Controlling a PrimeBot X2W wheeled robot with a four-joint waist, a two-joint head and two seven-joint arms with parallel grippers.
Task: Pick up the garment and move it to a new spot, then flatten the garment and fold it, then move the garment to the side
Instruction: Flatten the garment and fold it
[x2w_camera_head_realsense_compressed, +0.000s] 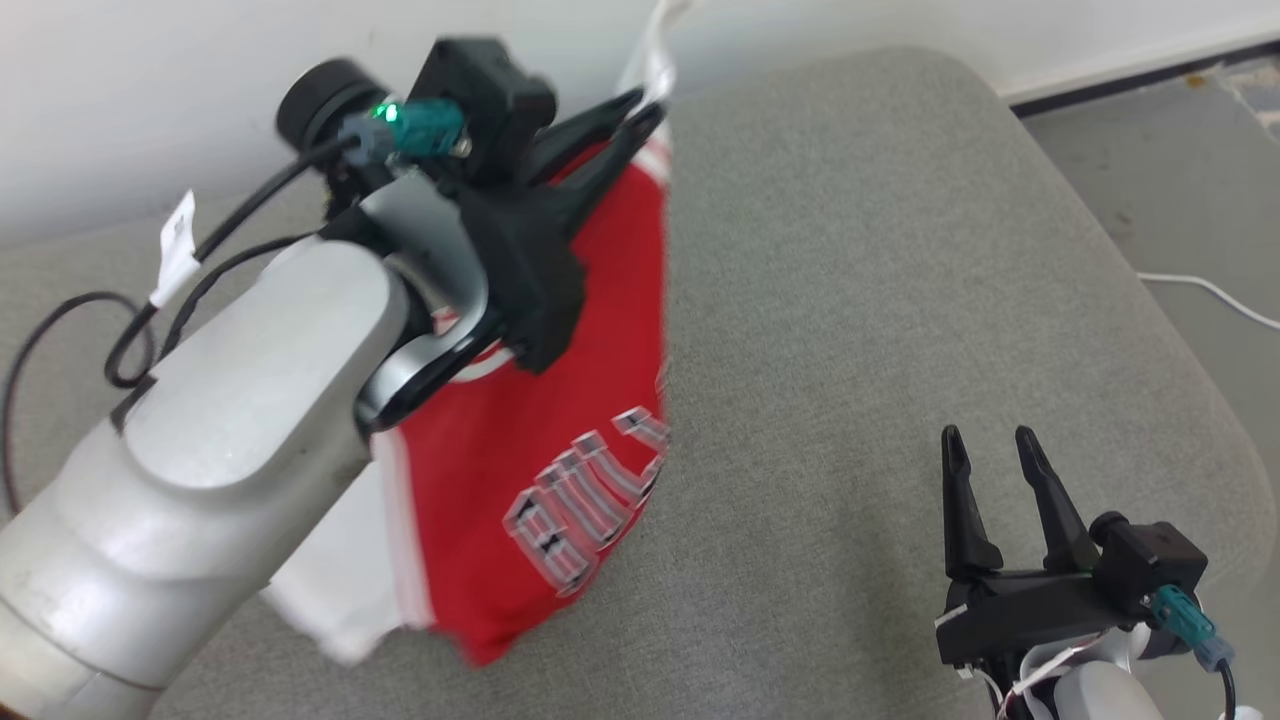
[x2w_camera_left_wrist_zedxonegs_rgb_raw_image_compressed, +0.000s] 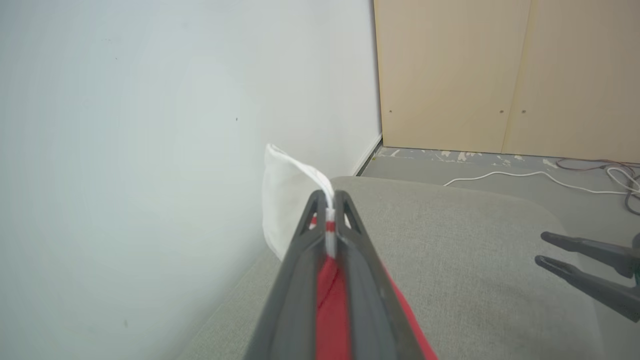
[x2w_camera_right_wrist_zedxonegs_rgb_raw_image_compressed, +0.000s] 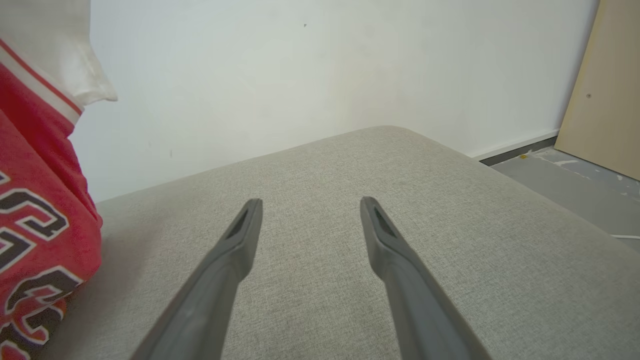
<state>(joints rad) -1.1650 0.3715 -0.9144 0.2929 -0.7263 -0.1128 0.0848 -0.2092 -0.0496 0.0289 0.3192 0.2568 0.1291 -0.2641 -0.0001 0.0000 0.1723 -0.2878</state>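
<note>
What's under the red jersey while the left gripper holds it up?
Grey cushion shows beneath the jersey, pinched in the left gripper. The patch directly under its bottom hem is covered, so anything there is hidden.

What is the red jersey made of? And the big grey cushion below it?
The red jersey looks like thin, smooth cloth, maybe sports polyester: it hangs limp in soft folds. The grey cushion looks like matt woven upholstery fabric: a fine weave shows in the right wrist view, and its rounded edges hint at padding inside.
</note>
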